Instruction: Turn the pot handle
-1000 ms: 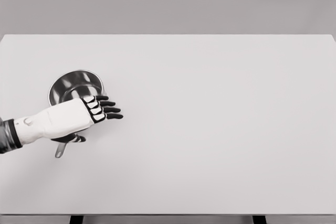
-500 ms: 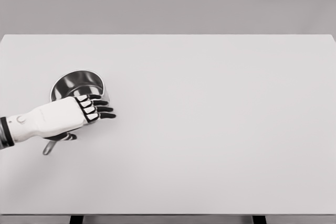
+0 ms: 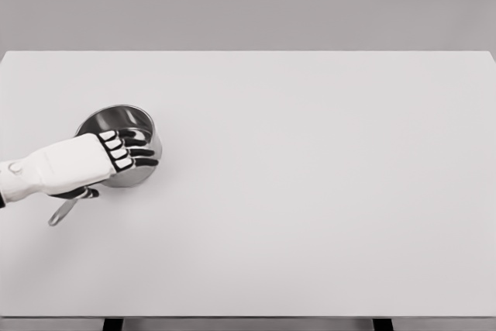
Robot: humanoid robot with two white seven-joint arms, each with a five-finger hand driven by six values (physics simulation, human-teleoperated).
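A shiny steel pot (image 3: 118, 122) stands on the left part of the white table (image 3: 310, 184). Its thin handle (image 3: 60, 212) points toward the lower left. My left hand (image 3: 122, 157) comes in from the left edge and lies over the pot's near rim, hiding where the handle joins the pot. The four dark fingers (image 3: 141, 152) stretch out flat across the pot's front wall. The thumb (image 3: 84, 193) sits underneath, beside the handle's base; whether it touches the handle is hidden. The hand grips nothing. My right arm is out of sight.
The table's front edge runs along the bottom of the view, with two dark legs (image 3: 113, 324) below it. A plain grey wall stands behind the far edge.
The left hand has slid to the left and slightly up. The handle's tip has swung left with it, and the pot has shifted a little to the right.
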